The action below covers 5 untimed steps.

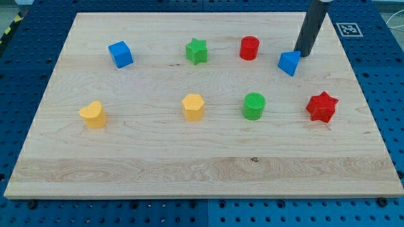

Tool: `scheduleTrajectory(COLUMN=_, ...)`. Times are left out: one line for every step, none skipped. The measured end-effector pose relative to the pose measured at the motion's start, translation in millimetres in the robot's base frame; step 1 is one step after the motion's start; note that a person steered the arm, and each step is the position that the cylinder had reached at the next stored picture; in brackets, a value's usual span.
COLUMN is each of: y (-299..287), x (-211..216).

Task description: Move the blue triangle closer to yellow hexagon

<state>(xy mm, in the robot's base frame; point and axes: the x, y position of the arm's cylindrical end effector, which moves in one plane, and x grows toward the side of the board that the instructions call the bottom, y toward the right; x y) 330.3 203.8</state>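
Observation:
The blue triangle (289,62) lies on the wooden board at the view's upper right. The yellow hexagon (193,106) sits near the board's middle, well to the lower left of the triangle. My tip (303,55) is the lower end of the dark rod coming down from the view's top. It stands right at the blue triangle's upper right edge, touching it or nearly so.
A red cylinder (249,48) and a green star (197,51) lie left of the triangle. A green cylinder (254,106) sits between the triangle and the hexagon. A red star (322,106), a blue cube (120,54) and a yellow heart-like block (93,115) also lie on the board (189,170).

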Motion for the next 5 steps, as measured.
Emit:
scheduleTrajectory(y=9, x=10)
scheduleTrajectory(y=10, x=22)
scheduleTrajectory(y=10, x=22)
scheduleTrajectory(y=2, x=23)
scheduleTrajectory(y=-22, x=27)
